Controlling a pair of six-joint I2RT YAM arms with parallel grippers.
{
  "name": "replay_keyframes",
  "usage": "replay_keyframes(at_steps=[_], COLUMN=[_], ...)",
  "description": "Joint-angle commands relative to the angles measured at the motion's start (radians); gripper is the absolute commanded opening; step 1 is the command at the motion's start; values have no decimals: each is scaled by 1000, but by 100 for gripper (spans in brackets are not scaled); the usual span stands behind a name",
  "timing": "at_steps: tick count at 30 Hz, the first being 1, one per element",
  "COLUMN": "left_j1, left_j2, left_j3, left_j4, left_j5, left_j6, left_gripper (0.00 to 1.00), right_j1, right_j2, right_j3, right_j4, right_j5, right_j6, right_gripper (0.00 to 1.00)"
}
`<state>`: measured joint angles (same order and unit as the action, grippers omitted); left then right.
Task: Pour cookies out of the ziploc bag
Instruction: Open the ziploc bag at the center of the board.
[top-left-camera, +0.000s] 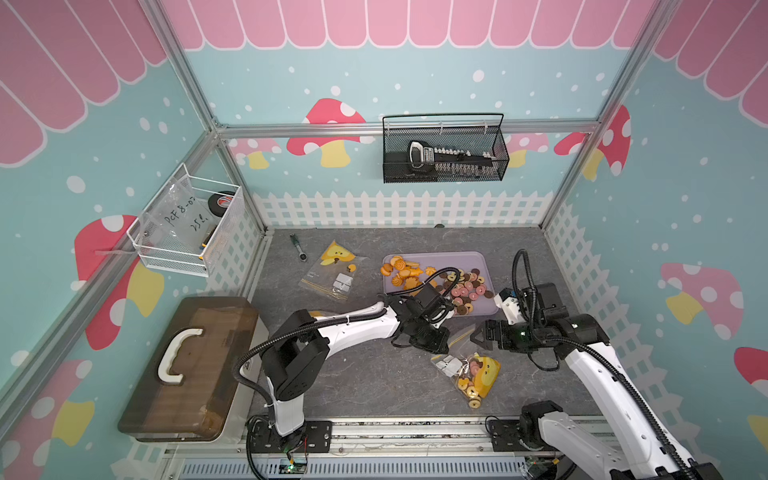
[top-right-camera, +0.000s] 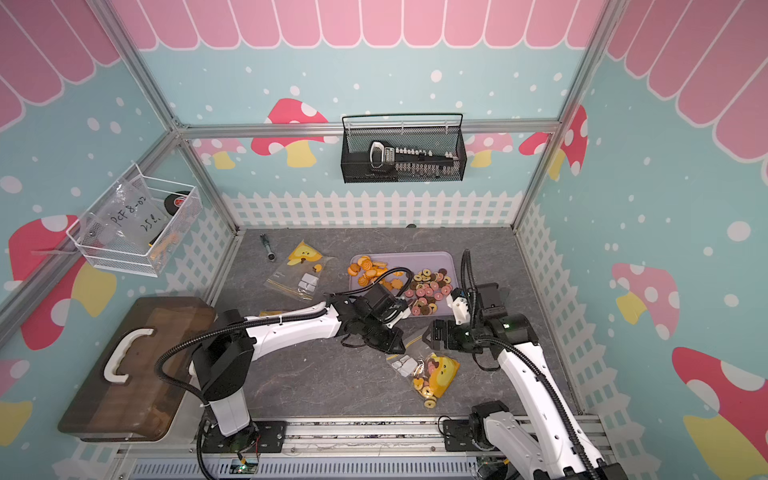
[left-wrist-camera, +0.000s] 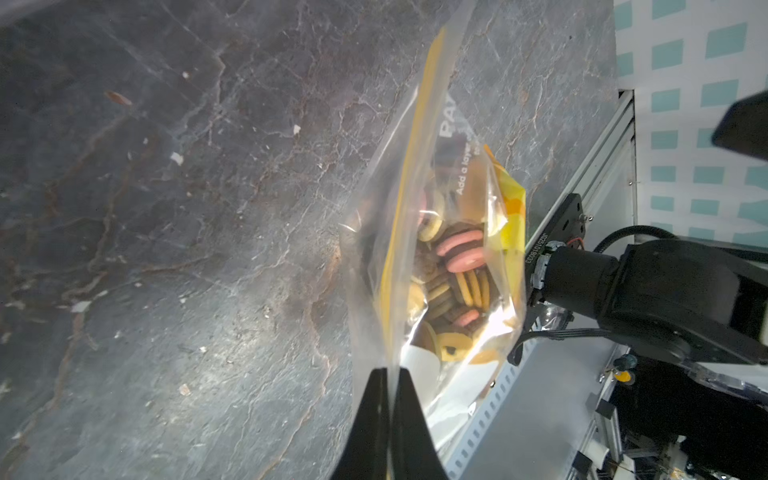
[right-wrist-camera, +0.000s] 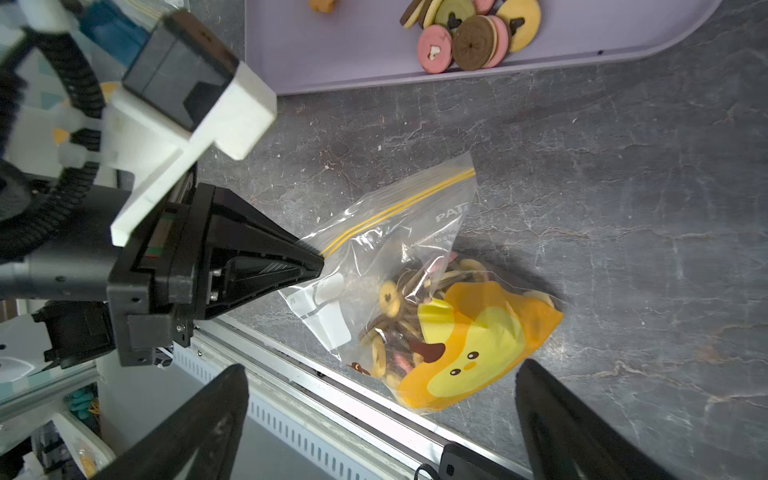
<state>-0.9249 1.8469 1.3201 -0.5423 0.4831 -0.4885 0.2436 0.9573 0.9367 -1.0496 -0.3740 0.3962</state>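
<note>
Close-ups from the wrist cameras reveal what both top views hide behind the arm: the left gripper (left-wrist-camera: 390, 370), jaws pressed together, pinches the yellow zip-strip corner of a clear plastic ziploc bag (right-wrist-camera: 415, 266) printed with a yellow duck. Brown, pink and tan ring cookies (left-wrist-camera: 461, 257) sit bunched inside the bag, which rests on the grey marbled tabletop (top-left-camera: 353, 374) close to the front aluminium rail (top-left-camera: 415, 436). The right gripper (right-wrist-camera: 382, 368), jaws spread wide, hangs just beside the bag, gripping nothing. A lilac plastic tray (top-left-camera: 440, 254) strewn with loose cookies (top-left-camera: 457, 286) lies near, bare tabletop between.
</note>
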Motion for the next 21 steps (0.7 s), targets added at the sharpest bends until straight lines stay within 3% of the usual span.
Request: replay_keyframes(at_steps=[1, 12, 15, 17, 21], left_j1=[31, 116, 116, 118, 138], left_j2=[17, 18, 23, 13, -43], left_j3=[28, 40, 38, 28, -21], left_j4=[2, 16, 22, 27, 50], left_j5=[-12, 15, 29, 28, 13], left_j6=[13, 37, 37, 39, 25], left_gripper=[1, 1, 16, 34, 59], right_j1=[43, 218, 265, 291, 319], right_j2=[29, 174, 218, 251, 300], right_j3=[42, 45, 47, 41, 22], right_j4=[-50, 58, 99, 137, 205], right_j5=[82, 188, 242, 256, 289], right_j6=[-38, -4, 4, 3, -9], right_gripper=[99, 97, 96, 95, 97])
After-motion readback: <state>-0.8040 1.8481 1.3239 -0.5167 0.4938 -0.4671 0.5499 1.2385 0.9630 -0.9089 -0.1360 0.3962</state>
